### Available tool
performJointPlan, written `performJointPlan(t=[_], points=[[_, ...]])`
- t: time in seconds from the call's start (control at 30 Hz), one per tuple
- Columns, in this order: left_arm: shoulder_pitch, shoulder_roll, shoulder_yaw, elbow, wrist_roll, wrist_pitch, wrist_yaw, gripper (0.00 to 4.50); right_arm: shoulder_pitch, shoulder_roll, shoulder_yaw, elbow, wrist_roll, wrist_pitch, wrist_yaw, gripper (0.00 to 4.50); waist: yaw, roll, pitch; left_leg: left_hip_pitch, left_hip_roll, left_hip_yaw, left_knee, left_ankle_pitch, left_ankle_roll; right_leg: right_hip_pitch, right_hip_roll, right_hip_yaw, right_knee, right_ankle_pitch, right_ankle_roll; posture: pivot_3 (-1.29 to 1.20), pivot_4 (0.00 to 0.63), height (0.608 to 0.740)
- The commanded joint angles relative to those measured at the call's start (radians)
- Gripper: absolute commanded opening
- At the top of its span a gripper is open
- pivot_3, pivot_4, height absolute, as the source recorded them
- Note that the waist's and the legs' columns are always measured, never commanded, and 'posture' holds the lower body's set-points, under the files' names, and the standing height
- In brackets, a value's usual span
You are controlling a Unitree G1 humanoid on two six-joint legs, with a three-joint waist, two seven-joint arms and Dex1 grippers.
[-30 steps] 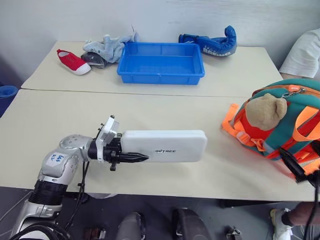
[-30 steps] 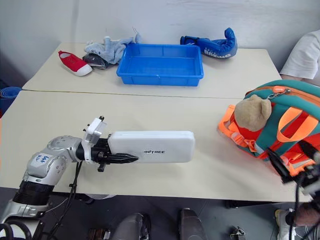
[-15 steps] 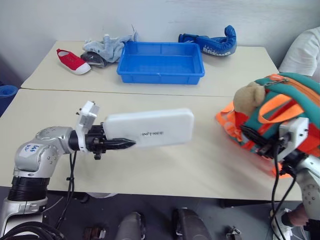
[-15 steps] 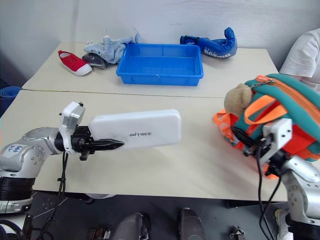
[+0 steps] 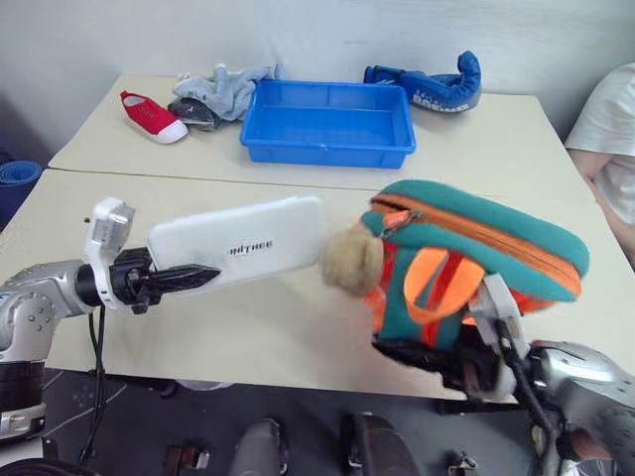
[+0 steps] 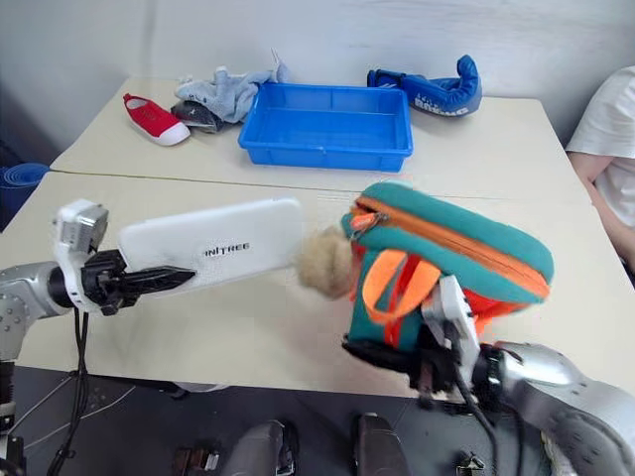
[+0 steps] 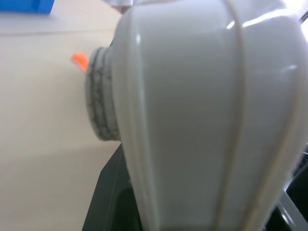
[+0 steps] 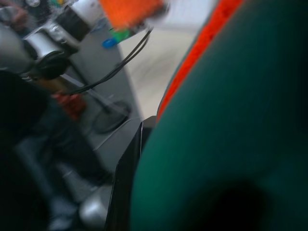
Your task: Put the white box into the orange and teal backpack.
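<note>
Left eye: left gripper [image 5: 193, 279] clenched on the near-left end of the one white box [image 5: 238, 247], held off the tabletop [image 5: 298, 327], far end pointing right at the one orange and teal backpack [image 5: 466, 263]. Right gripper [image 5: 466, 367] grasps the backpack's underside, lifted at centre-right. Step in hand: bringing box and bag together; next, I'd judge, the opening must face the box, zip looks closed. One blue tray [image 5: 327, 124], one red shoe [image 5: 151, 115] far left. Left wrist: box surface [image 7: 202, 120] up close. Right wrist: teal backpack fabric [image 8: 231, 134].
</note>
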Motion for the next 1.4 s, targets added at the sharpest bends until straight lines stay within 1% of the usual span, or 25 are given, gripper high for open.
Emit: performJointPlan(t=[0.03, 0.07, 0.1, 0.17, 0.27, 0.33, 0.4, 0.5, 0.6, 0.63, 0.73, 0.8, 0.87, 0.97, 1.03, 1.2, 1.27, 1.4], points=[[-0.011, 0.003, 0.058, -0.031, -0.036, -0.014, 0.009, 1.42, 0.073, -0.112, -0.194, 0.019, 0.211, 0.086, 0.039, 0.05, 0.0, -0.001, 0.0, 0.0, 0.0, 0.0, 0.0, 0.0, 0.001, 0.0, 0.0, 0.0, 0.0, 0.0, 0.0, 0.0, 0.15, 0.74], [-0.016, -0.002, 0.063, -0.029, -0.04, -0.015, 0.012, 1.42, 0.089, -0.139, -0.218, 0.032, 0.235, 0.105, 0.049, 0.05, -0.002, -0.001, 0.0, 0.0, 0.0, -0.001, 0.0, 0.001, 0.001, 0.001, 0.0, -0.001, 0.0, 0.0, 0.0, 0.0, 0.15, 0.74], [-0.022, -0.005, 0.064, -0.031, -0.048, -0.01, 0.01, 1.42, 0.097, -0.156, -0.226, 0.044, 0.209, 0.111, 0.059, 0.05, -0.004, -0.001, 0.0, 0.0, 0.0, -0.001, 0.0, 0.001, 0.001, 0.001, 0.0, -0.001, 0.0, 0.0, 0.0, 0.0, 0.15, 0.74], [-0.025, 0.0, 0.035, -0.054, -0.031, -0.033, -0.017, 1.42, 0.099, -0.168, -0.2, 0.063, 0.119, 0.098, 0.088, 0.05, -0.004, -0.001, 0.0, 0.001, 0.001, -0.001, -0.001, 0.001, 0.001, 0.0, 0.001, -0.001, 0.001, 0.0, 0.0, 0.0, 0.15, 0.74], [-0.059, -0.02, -0.014, -0.085, -0.003, -0.075, -0.014, 1.42, 0.089, -0.148, -0.163, 0.09, 0.033, 0.067, 0.104, 0.05, -0.001, -0.001, 0.0, 0.0, 0.0, -0.001, -0.001, 0.001, 0.0, 0.0, 0.001, -0.001, 0.001, 0.0, 0.0, 0.0, 0.15, 0.74], [-0.128, -0.068, -0.067, -0.121, 0.002, -0.087, 0.025, 1.42, 0.091, -0.133, -0.158, 0.115, -0.007, 0.05, 0.117, 0.05, 0.01, -0.002, 0.0, -0.002, 0.0, -0.001, 0.0, 0.001, 0.0, 0.0, 0.001, -0.002, 0.0, 0.0, 0.0, 0.0, 0.15, 0.74], [-0.163, -0.088, -0.099, -0.138, 0.003, -0.079, 0.038, 1.42, 0.088, -0.127, -0.154, 0.126, -0.028, 0.045, 0.132, 0.05, 0.02, -0.002, 0.0, -0.005, 0.0, -0.003, 0.004, 0.001, 0.001, -0.001, 0.001, -0.004, 0.0, 0.001, 0.002, 0.0, 0.15, 0.74], [-0.205, -0.127, -0.194, -0.11, 0.11, -0.2, 0.01, 1.42, 0.086, -0.117, -0.141, 0.135, -0.057, 0.036, 0.151, 0.05, 0.023, -0.002, 0.0, -0.007, -0.001, -0.002, 0.009, 0.001, 0.001, -0.001, 0.001, -0.003, 0.0, 0.002, 0.004, 0.0, 0.15, 0.74], [-0.238, -0.145, -0.267, -0.079, 0.204, -0.303, -0.023, 1.42, 0.087, -0.11, -0.134, 0.137, -0.081, 0.028, 0.163, 0.05, 0.024, -0.002, 0.0, -0.008, 0.0, -0.002, 0.013, 0.001, 0.001, 0.0, 0.002, -0.003, 0.0, 0.003, 0.005, 0.0, 0.15, 0.74], [-0.259, -0.158, -0.291, -0.06, 0.249, -0.363, -0.028, 1.42, 0.086, -0.106, -0.134, 0.137, -0.091, 0.025, 0.164, 0.05, 0.025, -0.002, 0.0, -0.008, 0.0, -0.002, 0.013, 0.0, 0.002, 0.0, 0.002, -0.003, 0.0, 0.003, 0.005, 0.0, 0.15, 0.74], [-0.331, -0.179, -0.346, -0.007, 0.339, -0.453, -0.03, 1.42, 0.079, -0.097, -0.148, 0.135, -0.095, 0.021, 0.159, 0.05, 0.037, -0.002, 0.0, -0.009, -0.001, -0.003, 0.016, -0.002, 0.005, 0.0, 0.001, -0.004, 0.0, 0.003, 0.006, 0.0, 0.15, 0.74], [-0.375, -0.187, -0.366, 0.026, 0.374, -0.464, -0.014, 1.42, 0.072, -0.098, -0.169, 0.13, -0.076, 0.029, 0.159, 0.05, 0.044, -0.002, 0.0, -0.009, -0.001, -0.003, 0.016, -0.002, 0.006, 0.001, 0.001, -0.004, -0.001, 0.004, 0.007, 0.0, 0.15, 0.74], [-0.413, -0.197, -0.376, 0.062, 0.407, -0.487, 0.001, 1.42, 0.065, -0.115, -0.212, 0.127, -0.002, 0.061, 0.158, 0.05, 0.049, -0.002, 0.0, -0.009, -0.001, -0.002, 0.016, -0.002, 0.006, 0.001, 0.001, -0.003, -0.001, 0.004, 0.008, 0.0, 0.15, 0.74], [-0.462, -0.215, -0.355, 0.114, 0.393, -0.495, -0.018, 1.42, 0.051, -0.168, -0.291, 0.121, 0.164, 0.126, 0.14, 0.05, 0.048, -0.002, 0.0, -0.01, -0.001, -0.002, 0.017, -0.002, 0.007, 0.001, 0.001, -0.003, -0.002, 0.005, 0.008, 0.0, 0.15, 0.74], [-0.489, -0.217, -0.346, 0.148, 0.392, -0.52, -0.046, 1.42, 0.042, -0.207, -0.319, 0.12, 0.24, 0.16, 0.128, 0.05, 0.048, -0.002, 0.0, -0.011, -0.001, -0.003, 0.017, -0.002, 0.007, 0.001, 0.001, -0.004, -0.002, 0.005, 0.008, 0.0, 0.15, 0.74], [-0.554, -0.235, -0.317, 0.217, 0.373, -0.529, -0.069, 1.42, 0.022, -0.273, -0.343, 0.131, 0.338, 0.213, 0.103, 0.05, 0.048, -0.002, 0.0, -0.011, -0.001, -0.003, 0.017, -0.002, 0.007, 0.0, 0.001, -0.005, -0.002, 0.005, 0.008, 0.0, 0.15, 0.74], [-0.565, -0.25, -0.313, 0.239, 0.371, -0.526, -0.063, 1.42, 0.01, -0.284, -0.342, 0.146, 0.361, 0.221, 0.087, 0.05, 0.047, -0.002, 0.0, -0.012, -0.001, -0.003, 0.018, -0.002, 0.007, 0.0, 0.002, -0.005, -0.003, 0.005, 0.008, 0.0, 0.15, 0.74], [-0.555, -0.283, -0.336, 0.227, 0.378, -0.559, -0.091, 1.42, -0.022, -0.285, -0.334, 0.169, 0.405, 0.226, 0.04, 0.05, 0.047, -0.002, 0.0, -0.013, -0.001, -0.003, 0.019, -0.002, 0.007, 0.0, 0.002, -0.005, -0.003, 0.005, 0.009, 0.0, 0.15, 0.74]])
